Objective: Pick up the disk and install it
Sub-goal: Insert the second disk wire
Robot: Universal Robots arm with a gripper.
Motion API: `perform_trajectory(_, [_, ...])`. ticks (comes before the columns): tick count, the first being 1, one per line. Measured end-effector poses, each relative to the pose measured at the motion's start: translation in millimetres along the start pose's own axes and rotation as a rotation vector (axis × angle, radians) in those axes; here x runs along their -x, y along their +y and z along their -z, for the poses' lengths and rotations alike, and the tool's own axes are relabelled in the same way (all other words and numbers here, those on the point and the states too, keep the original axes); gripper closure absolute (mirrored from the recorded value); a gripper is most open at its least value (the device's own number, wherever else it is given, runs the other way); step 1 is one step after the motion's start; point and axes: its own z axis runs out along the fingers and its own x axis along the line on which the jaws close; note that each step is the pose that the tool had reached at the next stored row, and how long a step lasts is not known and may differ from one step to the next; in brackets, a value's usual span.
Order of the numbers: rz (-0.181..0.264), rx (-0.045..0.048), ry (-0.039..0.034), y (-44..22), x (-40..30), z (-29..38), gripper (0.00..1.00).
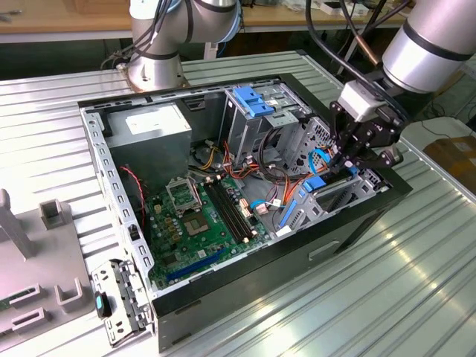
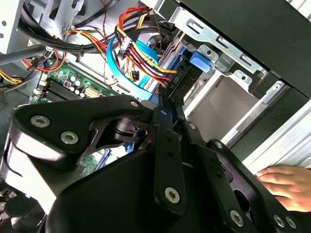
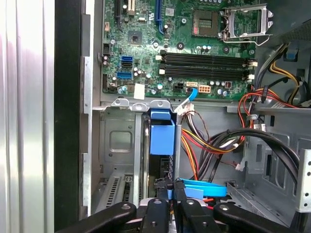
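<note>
The disk (image 3: 162, 167) stands on edge in the drive bay at the front corner of the open computer case (image 1: 245, 290). Its dark body and blue plastic frame (image 3: 162, 133) sit between the bay's metal walls. In the second wrist view the disk (image 2: 185, 81) shows as a black slab with a blue tab beside the bay's bracket. My gripper (image 3: 169, 188) is right at the disk's near edge, its black fingers shut on the blue frame. In the exterior view the gripper (image 1: 342, 165) reaches down into the case's right end, over the disk (image 1: 315, 184).
Coloured power cables and a blue data cable (image 3: 204, 187) lie close beside the bay. The motherboard (image 1: 204, 216), a grey power-supply box (image 1: 152, 123) and a blue bracket (image 1: 253, 100) fill the case. A person's hand (image 2: 282, 180) rests on the ribbed table outside the case.
</note>
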Motion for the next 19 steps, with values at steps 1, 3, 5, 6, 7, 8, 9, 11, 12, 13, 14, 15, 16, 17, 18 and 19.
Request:
perform_trajectory(1, [-0.002,-0.0001,-0.0007,0.1,0.0,-0.6,0.84])
perform_trajectory(3, [-0.003,-0.0003,-0.0033,0.1,-0.1,-1.1,0.84])
perform_trajectory(5, [-0.003,-0.0003,-0.0054,0.1,-0.1,-1.3,0.84])
perform_trajectory(6, [-0.003,-0.0005,-0.0091,0.1,-0.4,-1.4,0.84])
perform_trajectory(7, [-0.004,-0.0006,-0.013,0.1,-0.7,-1.3,0.84])
perform_trajectory(8, [-0.004,-0.0007,-0.0154,0.1,-1.2,-1.3,0.84])
perform_trajectory(9, [-0.004,-0.0007,-0.0177,0.1,-2.0,-1.2,0.84])
perform_trajectory(11, [-0.004,-0.0009,-0.0213,0.2,-4.2,-1.1,0.84])
perform_trajectory(12, [-0.004,-0.0009,-0.0222,0.2,-5.4,-0.9,0.84])
perform_trajectory(13, [-0.004,-0.0009,-0.0239,0.3,-6.5,-0.9,0.84])
perform_trajectory(14, [-0.004,-0.001,-0.0275,0.3,-7.2,-0.8,0.84])
perform_trajectory(15, [-0.005,-0.0012,-0.0328,0.3,-7.9,-0.8,0.84])
perform_trajectory(16, [-0.005,-0.0013,-0.038,0.3,-8.4,-0.8,0.84])
perform_trajectory(17, [-0.005,-0.0013,-0.0399,0.3,-8.8,-0.8,0.84])
perform_trajectory(18, [-0.005,-0.0014,-0.0402,0.3,-8.8,-0.8,0.84])
perform_trajectory(19, [-0.005,-0.0014,-0.0402,0.3,-8.9,-0.8,0.84])
